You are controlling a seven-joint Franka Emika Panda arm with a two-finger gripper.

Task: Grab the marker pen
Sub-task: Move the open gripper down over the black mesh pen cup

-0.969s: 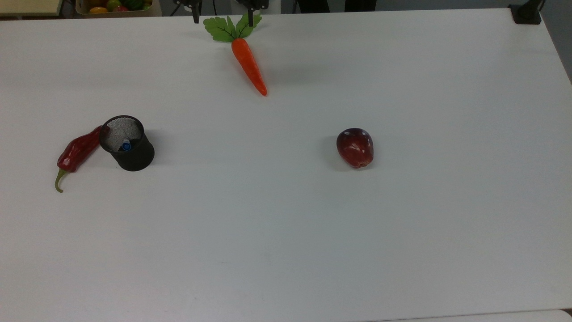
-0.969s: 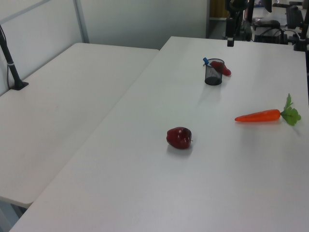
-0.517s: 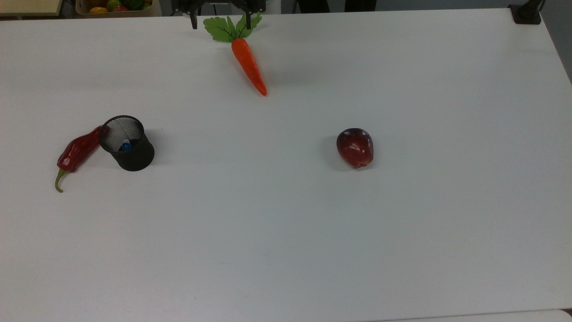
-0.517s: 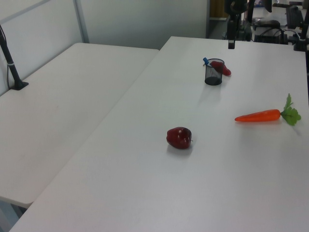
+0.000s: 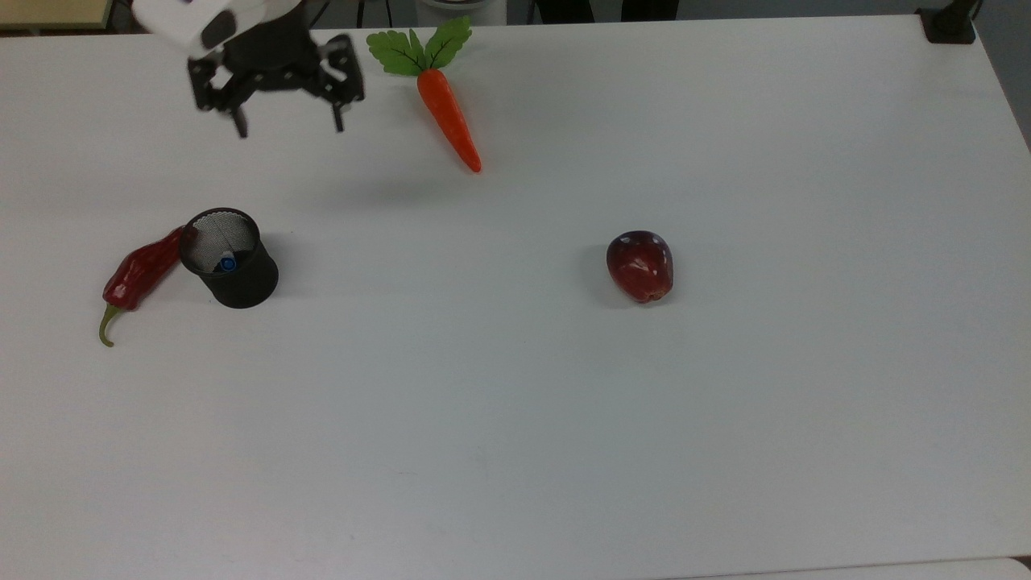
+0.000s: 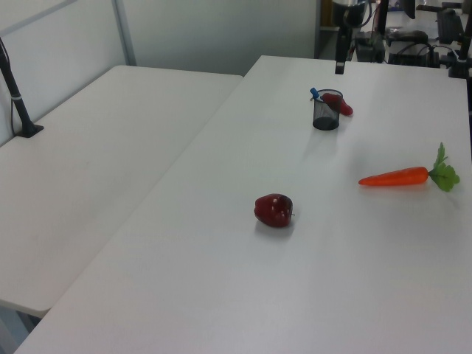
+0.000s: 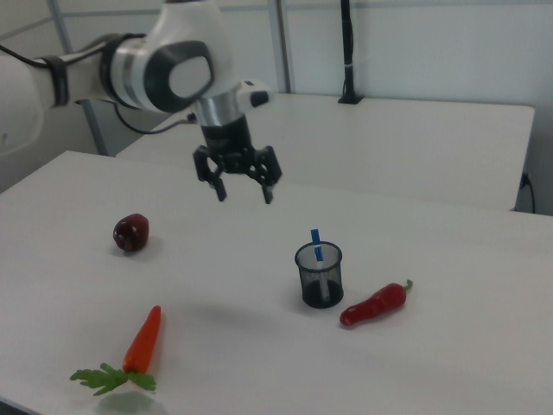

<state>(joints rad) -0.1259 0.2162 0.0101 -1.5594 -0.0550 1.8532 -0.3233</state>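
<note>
One marker (image 7: 316,245) stands in the mesh cup (image 7: 319,275), below and aside of the spread, empty fingers (image 7: 244,192). Risk — a finger catching the cup rim could tip it onto the chili (image 7: 373,304) on the tabletop (image 7: 449,259).

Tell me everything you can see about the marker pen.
The marker pen stands in the black mesh cup, leaning against its rim. In the right view its blue cap sticks out above the rim, and a pale barrel shows faintly through the mesh below. In the top view it appears end-on as a small blue dot inside the cup. Nothing but the cup touches it; the open gripper hangs in the air, well away from it.
</note>
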